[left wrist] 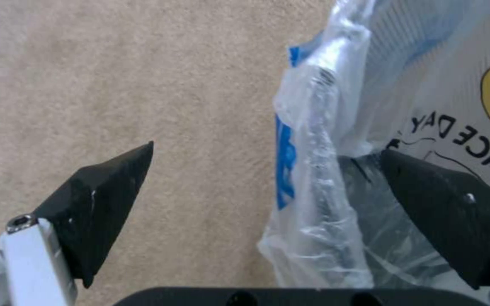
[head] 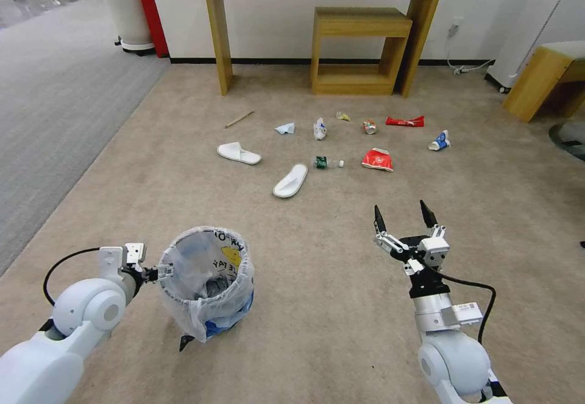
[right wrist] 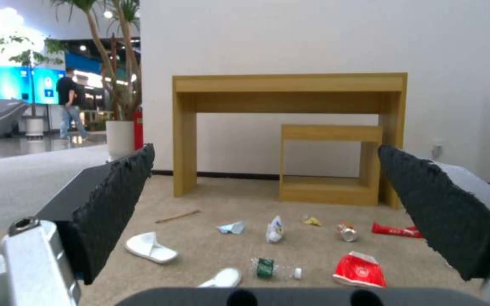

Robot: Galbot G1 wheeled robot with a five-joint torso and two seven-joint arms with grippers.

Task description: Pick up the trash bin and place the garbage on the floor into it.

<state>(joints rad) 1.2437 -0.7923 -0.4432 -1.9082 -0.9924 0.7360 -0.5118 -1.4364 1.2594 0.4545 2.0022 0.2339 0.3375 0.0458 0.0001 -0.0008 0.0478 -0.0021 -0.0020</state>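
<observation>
The left gripper, fingers spread, straddles the rim of the trash bin on the floor. The right gripper hovers spread, the garbage scattered well ahead of it.

Litter on beige carpet

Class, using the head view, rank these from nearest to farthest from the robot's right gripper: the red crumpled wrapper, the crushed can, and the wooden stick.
From the right gripper, open and low on the right:
1. Red crumpled wrapper, just beyond it, slightly to its left.
2. Crushed can, farther back, in the litter's back row.
3. Wooden stick, far across to the left, near the table leg.
</observation>
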